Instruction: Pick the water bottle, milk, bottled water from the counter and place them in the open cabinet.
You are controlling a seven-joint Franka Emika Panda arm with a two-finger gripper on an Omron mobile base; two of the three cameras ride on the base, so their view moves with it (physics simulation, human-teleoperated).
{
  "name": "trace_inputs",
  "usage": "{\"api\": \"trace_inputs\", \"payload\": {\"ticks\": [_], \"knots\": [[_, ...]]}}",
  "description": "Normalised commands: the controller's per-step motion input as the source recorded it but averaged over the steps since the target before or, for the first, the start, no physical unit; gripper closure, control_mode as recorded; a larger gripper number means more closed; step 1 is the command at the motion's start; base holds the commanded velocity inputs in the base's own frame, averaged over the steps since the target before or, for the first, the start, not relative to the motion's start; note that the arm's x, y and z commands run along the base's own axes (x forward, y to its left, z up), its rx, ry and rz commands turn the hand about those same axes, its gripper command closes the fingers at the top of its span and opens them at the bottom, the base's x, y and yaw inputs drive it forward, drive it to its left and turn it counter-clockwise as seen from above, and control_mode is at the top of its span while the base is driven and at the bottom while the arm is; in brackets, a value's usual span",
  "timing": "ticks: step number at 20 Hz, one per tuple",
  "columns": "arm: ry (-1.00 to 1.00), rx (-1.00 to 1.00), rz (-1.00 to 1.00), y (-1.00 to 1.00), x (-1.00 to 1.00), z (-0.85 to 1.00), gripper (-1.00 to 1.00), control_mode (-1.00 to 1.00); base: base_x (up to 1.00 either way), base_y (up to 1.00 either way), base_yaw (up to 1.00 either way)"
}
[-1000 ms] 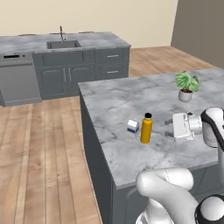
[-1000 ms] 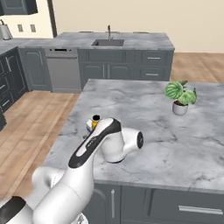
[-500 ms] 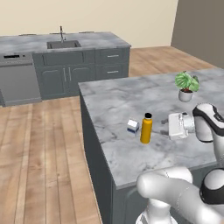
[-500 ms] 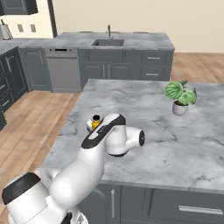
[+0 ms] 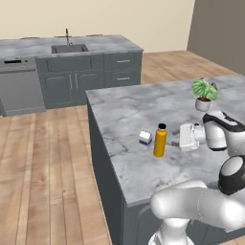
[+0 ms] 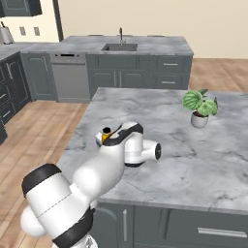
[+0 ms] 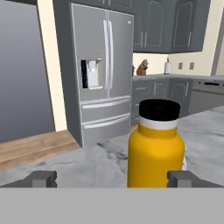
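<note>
The water bottle (image 5: 160,140), orange-yellow with a black cap, stands on the counter (image 5: 139,103) near its left edge. The milk (image 5: 145,137), a small white carton with a blue band, stands just to its left. My gripper (image 5: 182,137) hovers level with the bottle on its right, open and pointing at it. In the hand view the water bottle (image 7: 155,151) stands close in front, between the spread fingertips (image 7: 42,178) and nearer the right one, untouched. My arm hides most of the water bottle (image 6: 105,133) in the right base view. The bottled water and the open cabinet are out of view.
A potted plant (image 5: 204,93) stands on the counter's far right. A sink counter (image 5: 67,48) with a dishwasher runs along the back wall. Beyond the island a steel fridge (image 7: 100,65) faces the hand. Wooden floor lies left of the island.
My hand has moved left along the counter towards the orange bottle, and the arm's elbow has swung with it. Bottle and carton stand as before.
</note>
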Motion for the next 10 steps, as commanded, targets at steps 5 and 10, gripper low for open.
{"api": "trace_inputs", "payload": {"ticks": [5, 10], "knots": [[0.01, 0.0, 0.0, -0.02, 0.37, -0.2, -1.0, -1.0, 0.0, 0.0, 0.0], [0.0, 0.0, 0.0, -0.03, 0.32, -0.19, -1.0, -1.0, 0.0, 0.0, 0.0]]}}
